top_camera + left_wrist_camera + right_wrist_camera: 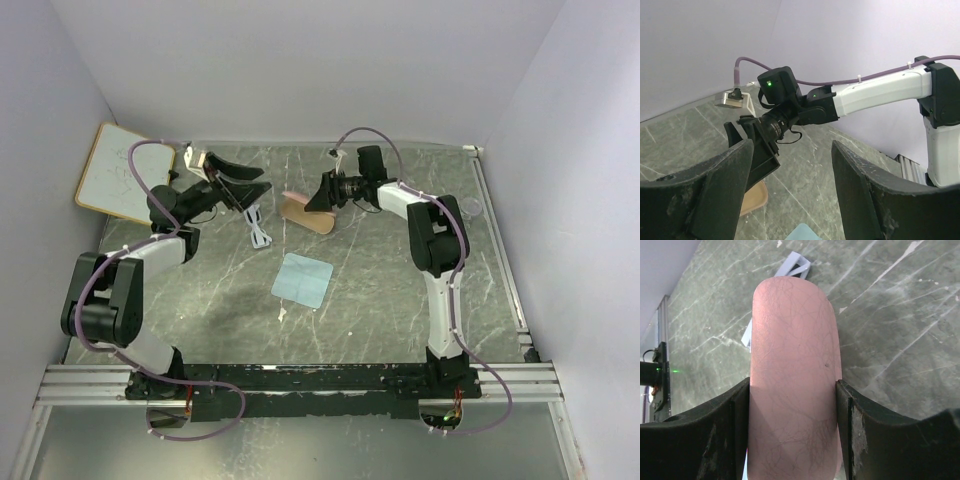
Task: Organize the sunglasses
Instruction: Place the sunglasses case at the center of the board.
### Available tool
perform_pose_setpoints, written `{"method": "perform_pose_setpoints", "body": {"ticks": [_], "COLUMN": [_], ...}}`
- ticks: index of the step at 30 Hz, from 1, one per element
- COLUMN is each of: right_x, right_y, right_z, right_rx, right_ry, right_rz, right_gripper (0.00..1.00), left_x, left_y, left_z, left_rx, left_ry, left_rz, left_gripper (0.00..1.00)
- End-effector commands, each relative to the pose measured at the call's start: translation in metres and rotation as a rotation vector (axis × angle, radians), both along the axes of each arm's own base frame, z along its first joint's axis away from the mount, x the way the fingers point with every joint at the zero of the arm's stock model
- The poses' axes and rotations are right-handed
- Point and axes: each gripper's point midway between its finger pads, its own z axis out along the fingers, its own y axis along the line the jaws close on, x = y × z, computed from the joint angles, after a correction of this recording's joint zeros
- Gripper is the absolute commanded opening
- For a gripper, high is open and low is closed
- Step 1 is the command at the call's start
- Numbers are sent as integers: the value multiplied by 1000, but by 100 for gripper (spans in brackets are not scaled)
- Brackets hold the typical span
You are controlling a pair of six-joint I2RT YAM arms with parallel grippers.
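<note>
Hands first, overhead view: left gripper spread with nothing in it, hanging over the far-left part of the table; right gripper clamped on the pink case near the far middle. Sunglasses lie flat on the table just on my side of the left gripper, between it and the case, with their long axis running roughly near-to-far. I judge the left arm the nearer, though needing a long descent. Blue cloth sits apart toward me, with bare marble around it for manoeuvre. Whiteboard leans at the left wall, well apart. Left wrist view: both fingers wide, gap empty, right gripper facing. The sunglasses fall outside this picture. The tan patch low down is probably the case's inside, though I cannot confirm it stands open. Right wrist view: the case fills the gap, pads tight against both flanks, and part of the sunglasses shows on the table beyond it.
</note>
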Motion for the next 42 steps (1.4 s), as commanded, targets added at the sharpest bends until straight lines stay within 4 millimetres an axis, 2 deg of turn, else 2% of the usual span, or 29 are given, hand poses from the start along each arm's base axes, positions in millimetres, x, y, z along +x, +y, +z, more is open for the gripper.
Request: {"method": "perform_pose_setpoints", "body": {"ticks": [1,7,9,11,12,13,15,18,21,28,33,36,42], "right_x": [4,11,12,15,15,15,16,17,15,12,15,22,40], "right_y": [0,3,5,5,5,5,5,4,5,10,5,-4,-26], "right_z": [-20,-32,-34,-35,-33,-33,-29,-25,-25,-30,-24,-29,-5], "right_rx": [-59,-122,-146,-170,-174,-177,-184,-185,-180,-200,-221,-273,-343], "right_ry": [2,-1,-6,-16,-23,-29,-45,-55,-51,-54,-74,-84,-181], "right_rz": [3,-1,3,-10,-13,-16,-34,-43,-28,-17,-59,-132,-328], "right_gripper": [2,5,15,30,41,47,55,60,70,72,73,73,73], "left_x": [-8,-9,-10,-11,-11,-11,-11,-12,-11,-13,-11,-12,-10], "left_y": [4,3,3,3,3,3,3,3,3,2,3,3,2], "left_z": [6,5,5,3,4,3,3,2,2,1,0,1,-1], "left_rx": [-20,-18,-18,-20,-22,-22,-20,-21,-22,-25,-17,-22,-29], "left_ry": [-47,-46,-46,-43,-44,-43,-44,-43,-41,-40,-39,-39,-31], "left_rz": [-37,-48,-51,-57,-58,-59,-59,-60,-60,-68,-51,-59,-63], "left_gripper": [74,75,75,75,75,74,75,75,75,74,74,74,74]}}
